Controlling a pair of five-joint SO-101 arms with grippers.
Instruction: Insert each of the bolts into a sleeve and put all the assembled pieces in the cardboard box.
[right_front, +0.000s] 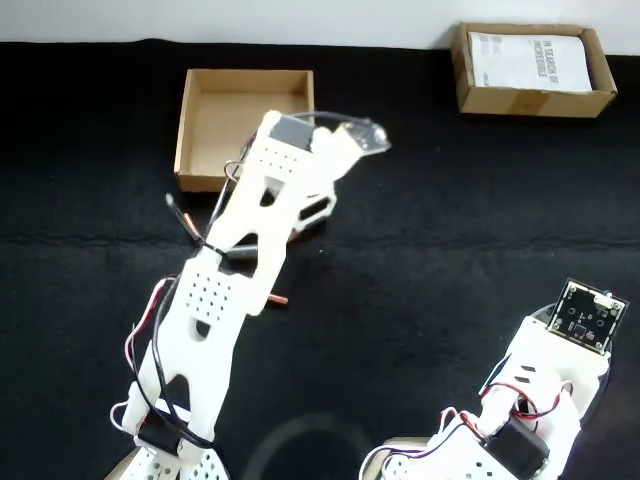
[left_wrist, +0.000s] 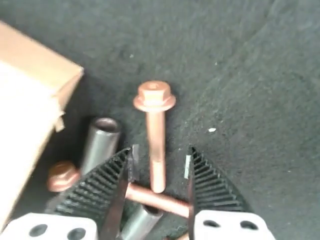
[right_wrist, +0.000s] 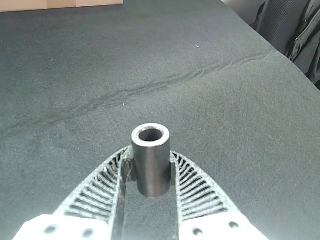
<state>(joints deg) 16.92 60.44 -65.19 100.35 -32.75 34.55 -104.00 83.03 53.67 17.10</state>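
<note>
A copper bolt (left_wrist: 155, 135) lies on the cloth (left_wrist: 250, 75) beside the cardboard box (left_wrist: 25, 110), far left. Our left gripper (left_wrist: 160, 152) has its jaws apart around the bolt's tip. Our right gripper (right_wrist: 149, 162) pinches a metal sleeve (right_wrist: 150, 150).

Left fingers (left_wrist: 100, 186) apart, right fingers (right_wrist: 197, 184) gripping.

Work surface: table (right_front: 450, 200) w/ black felt-type cloth over full width. Long crease (right_front: 480, 243) runs side to side across cloth in high view. Diagonal wrinkle (right_wrist: 150, 87) on cloth in right wrist view. Small white speck (left_wrist: 212, 130) on cloth. Rear edge: white wall strip (right_front: 200, 20). Rear right corner: shallow carton (right_front: 533, 103) w/ printed sheet (right_front: 527, 60) inside. Beyond table edge: dark fabric items (right_wrist: 292, 30). Lighting: even across cloth.
</note>
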